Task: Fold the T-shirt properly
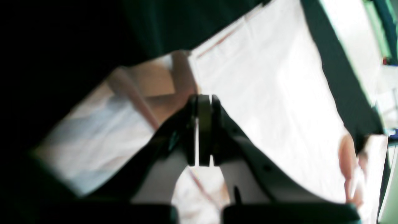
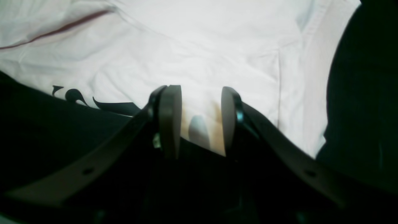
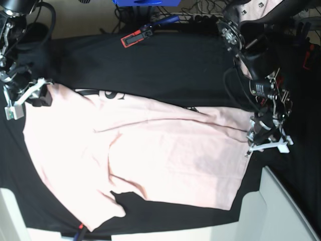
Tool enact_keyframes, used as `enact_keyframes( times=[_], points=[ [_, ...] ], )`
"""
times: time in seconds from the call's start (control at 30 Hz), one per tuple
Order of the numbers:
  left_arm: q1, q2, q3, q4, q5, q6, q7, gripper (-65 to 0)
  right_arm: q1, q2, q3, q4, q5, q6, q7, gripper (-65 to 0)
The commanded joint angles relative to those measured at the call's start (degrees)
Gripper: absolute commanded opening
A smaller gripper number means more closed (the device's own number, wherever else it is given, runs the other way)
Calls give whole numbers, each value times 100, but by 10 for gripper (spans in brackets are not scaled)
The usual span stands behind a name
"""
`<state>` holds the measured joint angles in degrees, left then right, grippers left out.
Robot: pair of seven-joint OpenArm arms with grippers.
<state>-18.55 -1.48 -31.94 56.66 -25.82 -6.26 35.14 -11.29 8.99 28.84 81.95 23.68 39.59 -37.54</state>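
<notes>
Where it lies on the black cloth [image 3: 165, 65] | T-shirt [image 3: 150, 155]: pale pink cotton, softly creased, black lettering at upper hem | left gripper [image 1: 203, 130]: jaws pressed together over its edge | right gripper [image 2: 200, 121]: jaws spread astride its hem

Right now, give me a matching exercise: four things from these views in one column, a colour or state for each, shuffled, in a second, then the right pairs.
1. T-shirt
2. left gripper
3. right gripper
4. cloth under the shirt

A. jaws apart at the shirt's edge
B. black
C. pale pink, partly folded over
D. jaws pressed together

Pairs: 1-C, 2-D, 3-A, 4-B
</notes>
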Motion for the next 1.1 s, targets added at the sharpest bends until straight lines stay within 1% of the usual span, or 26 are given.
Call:
enact_keyframes(
  times=[0.0,0.07,0.5,0.57,0.73,0.8,0.9,1.07],
  points=[
    [-233,-24,25,0,64,-90,-81,-650,43,81,30,90,107,41,110,-453],
    [-365,-24,16,-88,204,-90,-89,-650,43,81,30,90,107,41,110,-453],
    [-884,-59,25,-203,248,-90,-98,-650,43,81,30,90,107,41,101,-453],
    [-989,-59,25,-422,275,-90,-300,-650,34,81,30,90,107,41,101,-453],
    [-1104,-24,25,-941,943,-90,-951,-650,26,81,30,90,107,41,101,-453],
    [-1139,-24,16,-1108,1004,-90,-1127,-650,26,81,21,90,107,41,92,-453],
    [-1271,-59,-1,-1240,1022,-90,-1276,-650,17,81,21,90,107,41,92,-453],
    [-1438,-138,25,-1266,1048,-90,-1338,-650,17,81,21,90,107,41,84,-453]
  ],
)
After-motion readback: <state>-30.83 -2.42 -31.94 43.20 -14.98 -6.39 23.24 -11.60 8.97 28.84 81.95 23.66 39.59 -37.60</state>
